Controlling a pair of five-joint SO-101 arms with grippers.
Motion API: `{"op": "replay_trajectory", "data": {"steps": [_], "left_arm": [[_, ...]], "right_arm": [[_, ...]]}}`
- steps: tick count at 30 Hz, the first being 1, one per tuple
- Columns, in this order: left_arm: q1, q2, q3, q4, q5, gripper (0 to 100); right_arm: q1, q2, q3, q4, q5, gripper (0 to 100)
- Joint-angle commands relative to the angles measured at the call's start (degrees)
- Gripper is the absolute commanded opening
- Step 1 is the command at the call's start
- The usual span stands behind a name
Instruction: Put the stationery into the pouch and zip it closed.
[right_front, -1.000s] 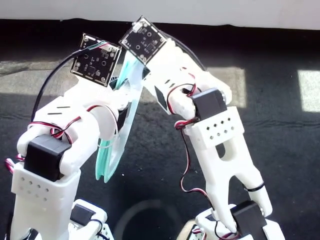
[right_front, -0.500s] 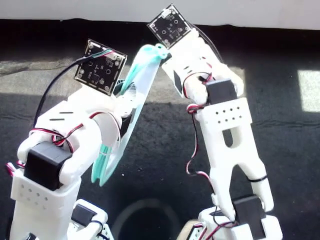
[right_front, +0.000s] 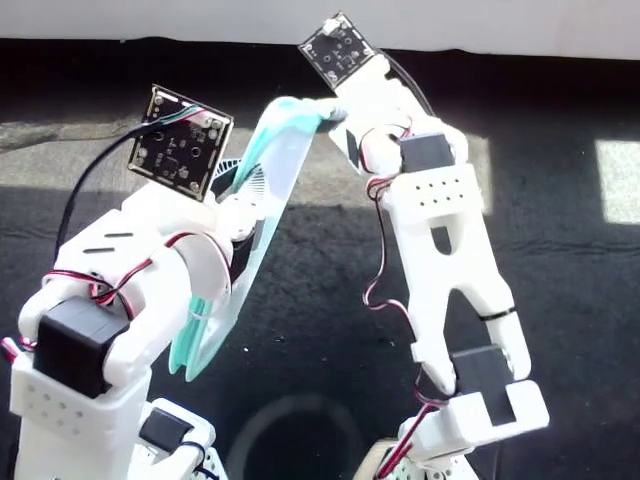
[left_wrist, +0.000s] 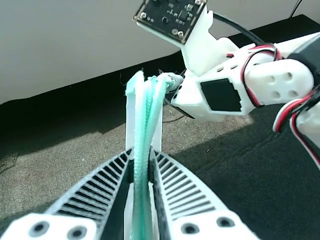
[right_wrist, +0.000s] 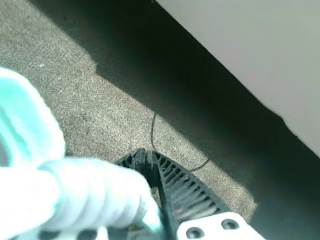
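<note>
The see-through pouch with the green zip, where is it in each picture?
High view: the clear plastic pouch with a green zip edge slants up the middle, held in the air.
Left wrist view: edge-on, pinched between the left gripper's ribbed fingers.
Right wrist view: a blurry green-white lump very near the camera, at the right gripper's tips.
Shared landmark: the pale wall at the back.

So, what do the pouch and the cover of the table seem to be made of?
The pouch looks like thin translucent plastic sheet, smooth: one can partly see through it. Its mint edging seems woven fabric, probably zipper tape. The table cover looks like matte, fuzzy felt or carpet, judging by its fibrous grain.
</note>
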Motion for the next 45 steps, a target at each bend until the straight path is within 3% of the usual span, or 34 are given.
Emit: {"op": "replay_trajectory", "data": {"steps": [1, 21, 25, 45], "left_arm": [[-0.04, -2.59, -1.27, -0.7, 0.7, 1], [-0.04, -2.68, -6.81, -0.26, 0.7, 1], [-0.04, -2.68, -6.81, -0.26, 0.7, 1], [-0.13, -2.68, -9.71, 0.62, 0.79, 1]], "right_arm": [[2.07, 1.8, -1.8, -0.66, 0.62, 0.7], [9.27, 15.52, -2.33, -0.84, 0.88, 0.7], [10.15, 17.19, -2.33, -0.92, 3.96, 0.7], [11.56, 21.05, -1.89, -3.38, 3.96, 0.7]]}}
